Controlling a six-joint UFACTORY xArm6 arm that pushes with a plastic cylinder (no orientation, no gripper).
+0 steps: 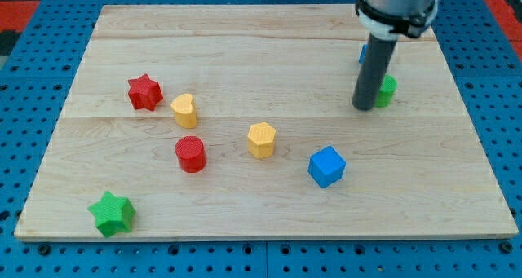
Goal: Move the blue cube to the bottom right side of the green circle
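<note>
A small blue plastic cube (327,166) lies on the pale wooden board (245,50), well below and left of my tip (363,108). My tip, a bare rod with no jaws, touches the partly hidden green block (387,90) just right of it.

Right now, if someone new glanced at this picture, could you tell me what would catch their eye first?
Probably the dark rod at the view's upper right, my tip resting on the board right beside a green block it partly hides. Next, the blue cube stands alone at lower centre-right. Then the red star at the left and the green star near the bottom-left corner.
</note>
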